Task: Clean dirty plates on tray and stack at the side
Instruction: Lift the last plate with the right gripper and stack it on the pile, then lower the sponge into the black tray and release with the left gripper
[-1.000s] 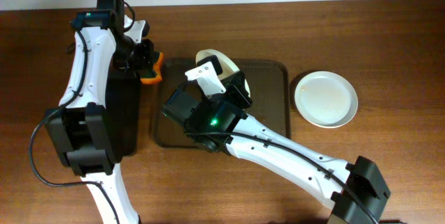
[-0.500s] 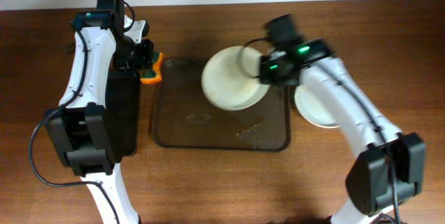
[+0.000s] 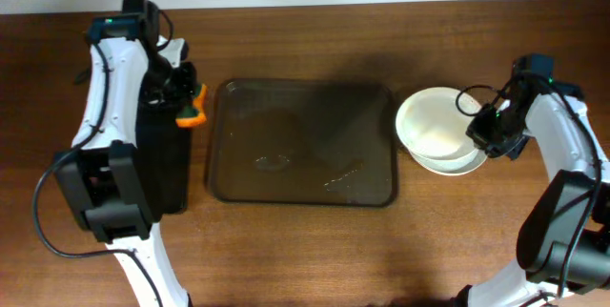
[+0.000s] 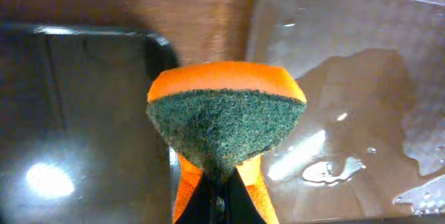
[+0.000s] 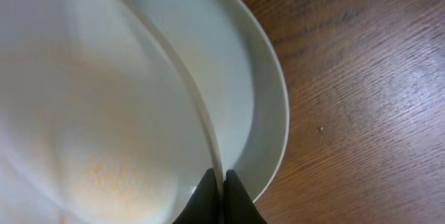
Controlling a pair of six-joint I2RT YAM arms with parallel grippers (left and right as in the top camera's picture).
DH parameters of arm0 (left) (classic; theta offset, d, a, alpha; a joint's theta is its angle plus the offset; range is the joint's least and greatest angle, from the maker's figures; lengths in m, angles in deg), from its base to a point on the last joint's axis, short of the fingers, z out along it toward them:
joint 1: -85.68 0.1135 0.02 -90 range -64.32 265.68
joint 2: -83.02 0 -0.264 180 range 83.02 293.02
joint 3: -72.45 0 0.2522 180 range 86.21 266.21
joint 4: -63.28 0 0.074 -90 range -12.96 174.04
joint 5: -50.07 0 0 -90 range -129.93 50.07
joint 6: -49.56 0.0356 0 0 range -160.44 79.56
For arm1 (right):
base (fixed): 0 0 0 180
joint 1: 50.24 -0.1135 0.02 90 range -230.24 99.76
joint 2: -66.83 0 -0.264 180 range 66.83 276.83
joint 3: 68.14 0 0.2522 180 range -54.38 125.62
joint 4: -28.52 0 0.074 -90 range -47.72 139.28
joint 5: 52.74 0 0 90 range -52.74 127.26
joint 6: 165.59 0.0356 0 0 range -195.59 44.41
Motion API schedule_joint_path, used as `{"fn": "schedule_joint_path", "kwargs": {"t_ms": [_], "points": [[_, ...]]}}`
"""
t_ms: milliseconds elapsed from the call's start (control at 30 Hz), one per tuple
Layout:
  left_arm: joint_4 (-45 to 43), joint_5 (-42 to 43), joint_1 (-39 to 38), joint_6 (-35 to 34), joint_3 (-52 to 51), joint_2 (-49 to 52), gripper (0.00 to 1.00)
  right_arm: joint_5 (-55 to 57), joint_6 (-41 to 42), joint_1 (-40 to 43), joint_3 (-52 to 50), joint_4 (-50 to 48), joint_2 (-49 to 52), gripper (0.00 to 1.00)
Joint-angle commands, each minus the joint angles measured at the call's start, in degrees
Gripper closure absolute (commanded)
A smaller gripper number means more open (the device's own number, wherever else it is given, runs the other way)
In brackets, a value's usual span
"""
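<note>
My right gripper [image 3: 482, 132] is shut on the rim of a white plate [image 3: 434, 121] and holds it just over a second white plate [image 3: 456, 162] that lies on the table right of the brown tray [image 3: 301, 107]. In the right wrist view the held plate [image 5: 97, 106] fills the left, faintly orange inside, with the lower plate [image 5: 254, 92] beneath it and my fingers [image 5: 221, 195] pinching the rim. My left gripper [image 3: 181, 92] is shut on an orange sponge with a green scouring face [image 4: 226, 123], over the gap between the black tray and the brown tray. No plate lies on the brown tray.
A narrow black tray [image 3: 162, 169] lies left of the brown tray, under my left arm. The brown tray holds smears and small water puddles [image 3: 272, 162]. Bare wooden table [image 3: 286, 250] runs along the front.
My right arm has carried the plate off the tray to the right, down over the plate on the table. My left gripper with the sponge has shifted slightly left.
</note>
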Motion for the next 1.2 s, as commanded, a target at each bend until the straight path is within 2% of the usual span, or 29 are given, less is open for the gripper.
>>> {"fn": "schedule_joint_path", "kwargs": {"t_ms": [0,100,133,167,233,367,500,600,667,700,733,767,800,867,1067,1167], "points": [[1.7,-1.1,3.5,-0.9,0.8,-0.3,1.00,5.2,-0.3,-0.1,-0.7,-0.3,0.4,0.96],[2.6,-1.1,4.8,-0.8,0.8,-0.3,1.00,5.5,-0.3,1.1,-0.7,0.3,0.4,0.95],[2.5,-1.2,4.7,-0.8,0.8,-0.3,1.00,5.5,-0.3,1.5,-0.7,0.6,0.4,0.88],[2.5,-2.3,4.7,-0.8,0.8,-0.3,1.00,5.5,-0.3,2.0,-0.7,1.0,0.4,0.61],[2.7,-4.8,4.8,-0.9,0.8,-0.3,1.00,4.0,-0.4,2.1,-0.6,1.5,0.4,0.46],[3.5,-9.5,4.8,-2.3,0.8,-0.3,1.00,-4.9,-3.8,2.1,3.6,3.1,-0.6,0.44],[3.2,-14.5,4.8,-5.1,0.4,-0.3,1.00,-6.8,-5.3,1.9,10.1,8.8,-1.2,0.42],[0.6,-19.7,4.8,-5.1,-3.0,0.0,1.00,-6.8,-6.0,1.9,10.5,9.5,-1.2,0.42],[-2.1,-20.2,4.7,-5.1,-6.3,1.1,1.00,-6.8,-6.0,1.6,10.5,9.5,-1.2,0.42],[-2.9,-20.1,4.7,-5.2,-7.1,1.5,0.94,-6.8,-6.0,1.4,10.5,9.5,-1.2,0.42],[-3.3,-20.1,4.7,-5.3,-7.6,1.6,0.59,-6.8,-6.0,1.2,10.5,9.4,-1.2,0.41],[-3.5,-20.1,4.7,-5.7,-7.6,1.6,0.05,-6.8,-6.0,1.2,10.6,9.2,-1.2,0.40],[-3.5,-20.1,4.7,-5.7,-7.4,1.6,0.00,-6.9,-6.0,1.2,10.8,9.2,-1.3,0.39],[-2.5,-19.0,4.7,-5.7,-5.6,1.5,0.00,-7.1,-6.8,1.2,12.2,9.7,-2.3,0.38],[8.3,-11.8,4.5,-6.8,19.4,-3.6,0.00,-7.3,-12.4,1.2,24.0,19.9,-12.2,0.34],[10.0,-13.0,4.7,-6.7,24.8,-6.1,0.00,-7.3,-14.8,1.2,25.0,24.0,-21.1,0.32]]}}
